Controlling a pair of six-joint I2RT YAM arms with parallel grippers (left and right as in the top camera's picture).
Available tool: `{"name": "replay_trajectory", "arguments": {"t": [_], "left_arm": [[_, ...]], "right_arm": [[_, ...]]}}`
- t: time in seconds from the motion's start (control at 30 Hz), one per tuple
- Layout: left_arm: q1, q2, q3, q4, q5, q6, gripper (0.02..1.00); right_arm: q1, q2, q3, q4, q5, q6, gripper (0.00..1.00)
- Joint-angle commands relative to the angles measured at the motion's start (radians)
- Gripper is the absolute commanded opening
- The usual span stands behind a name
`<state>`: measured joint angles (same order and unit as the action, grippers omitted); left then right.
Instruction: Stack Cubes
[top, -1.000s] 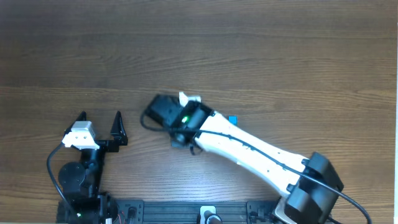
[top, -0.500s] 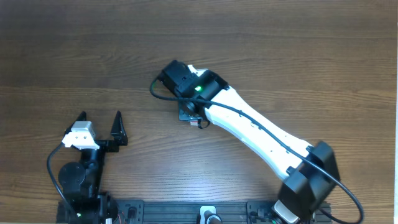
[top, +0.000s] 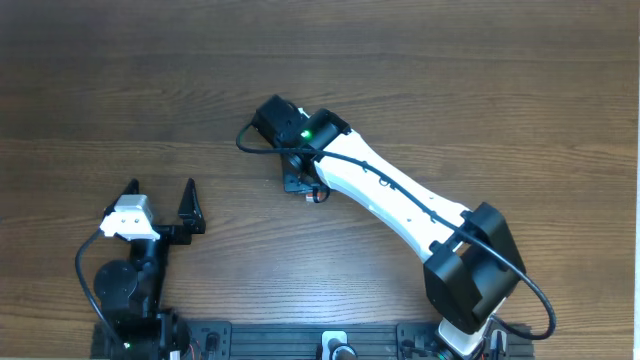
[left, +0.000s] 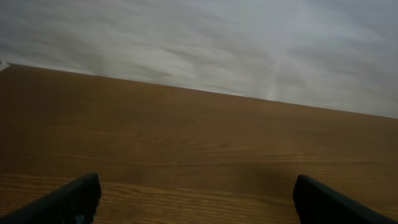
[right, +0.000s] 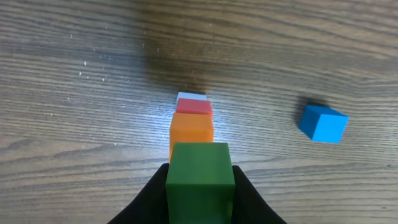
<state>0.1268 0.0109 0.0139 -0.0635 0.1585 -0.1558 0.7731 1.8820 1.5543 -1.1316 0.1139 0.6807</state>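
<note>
Clamping the green cube (right: 200, 173) between its black fingers (right: 153, 198), the right gripper (right: 200, 190) holds it at the near edge of its wrist view, lifted off the table (right: 74, 74). The jaws press on the cube's two sides, and its top face is level and square to the camera.

Just past the green cube comes the orange cube (right: 191, 132), then the red cube (right: 194, 107), then a white cube (right: 191, 96). All three sit in one line, each touching the next and each looking smaller than the one before. They form a stack seen from above, not a row on the wood. The green cube's far edge overlaps the orange one in this view. The blue cube (right: 323, 122) lies alone on the table, well apart from that line and turned at a slight angle.

From above, the right arm (top: 400, 205) reaches diagonally across the middle toward the table's centre.

The left gripper (top: 160, 190) sits near its base at the left, jaws spread wide with nothing between them. Its wrist view shows its two fingertips (left: 74, 198) over bare wood, with a grey wall (left: 199, 43) beyond.
</note>
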Motion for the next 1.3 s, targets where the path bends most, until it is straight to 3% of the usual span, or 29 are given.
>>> {"name": "replay_trajectory", "arguments": {"t": [0.03, 1.3], "left_arm": [[0.006, -0.008, -0.008, 0.003, 0.009, 0.018, 1.000], [0.006, -0.008, -0.008, 0.003, 0.009, 0.018, 1.000]], "right_arm": [[-0.006, 0.022, 0.020, 0.005, -0.016, -0.003, 0.141], [-0.009, 0.056, 0.013, 0.025, -0.031, -0.002, 0.183]]}}
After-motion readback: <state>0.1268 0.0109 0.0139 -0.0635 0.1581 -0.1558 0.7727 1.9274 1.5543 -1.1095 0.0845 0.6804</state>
